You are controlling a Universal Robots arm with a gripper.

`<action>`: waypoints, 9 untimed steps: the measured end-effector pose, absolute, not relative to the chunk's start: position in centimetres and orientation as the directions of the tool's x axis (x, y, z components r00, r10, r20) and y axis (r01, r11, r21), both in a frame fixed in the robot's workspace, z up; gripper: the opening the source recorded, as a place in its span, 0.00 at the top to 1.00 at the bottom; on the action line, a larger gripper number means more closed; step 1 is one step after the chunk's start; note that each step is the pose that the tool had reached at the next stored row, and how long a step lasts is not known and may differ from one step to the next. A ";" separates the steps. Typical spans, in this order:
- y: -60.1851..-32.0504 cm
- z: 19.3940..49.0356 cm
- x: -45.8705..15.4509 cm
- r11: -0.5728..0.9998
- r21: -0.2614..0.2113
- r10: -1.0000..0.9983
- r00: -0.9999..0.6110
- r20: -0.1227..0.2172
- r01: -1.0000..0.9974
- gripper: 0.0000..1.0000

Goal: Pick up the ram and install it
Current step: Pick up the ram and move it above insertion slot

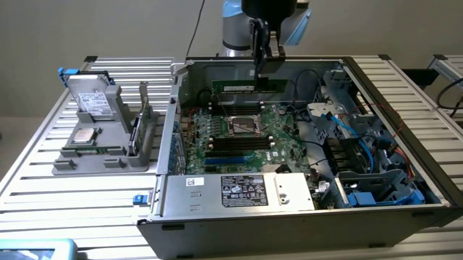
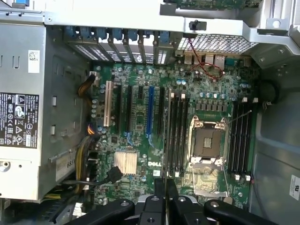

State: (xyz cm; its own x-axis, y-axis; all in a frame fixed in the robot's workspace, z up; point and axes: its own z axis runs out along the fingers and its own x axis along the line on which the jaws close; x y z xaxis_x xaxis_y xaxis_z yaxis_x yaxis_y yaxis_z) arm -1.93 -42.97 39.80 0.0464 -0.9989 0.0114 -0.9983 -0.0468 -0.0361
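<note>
1. Table (image 1: 87,216) of pale metal slats carries the whole setup
2. An open computer case (image 1: 289,233) lies on it with its side panel off, and a silver power supply (image 1: 239,190) sits at the near end
3. The green motherboard (image 1: 282,116) lines the case floor, with banks of black memory slots (image 1: 239,142) on either side of the silver processor socket (image 1: 244,123)
4. The gripper (image 1: 265,73) hangs over the middle of the board, its fingers pinched narrow on the ram's upper edge, a little toward the exterior view's right of the stick's middle
5. The ram (image 1: 239,86) is a long, thin green stick with a paler strip along its face. It is held level and on edge above the near slots, not seated in any of them
</note>
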 end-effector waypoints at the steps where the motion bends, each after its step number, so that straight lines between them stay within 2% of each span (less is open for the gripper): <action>1: -42.9 39.8 -1.9 -0.045 -0.036 -0.999 0.044 0.011 -0.998 0.87; 9: -42.1 39.7 -1.9 -0.041 -0.037 -0.999 0.041 -0.001 -0.998 0.87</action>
State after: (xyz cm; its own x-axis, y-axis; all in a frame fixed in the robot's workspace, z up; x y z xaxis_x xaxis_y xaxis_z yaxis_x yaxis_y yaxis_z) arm -1.94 -42.09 39.70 0.0413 -0.9991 -0.0006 -0.9985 -0.0413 -0.0366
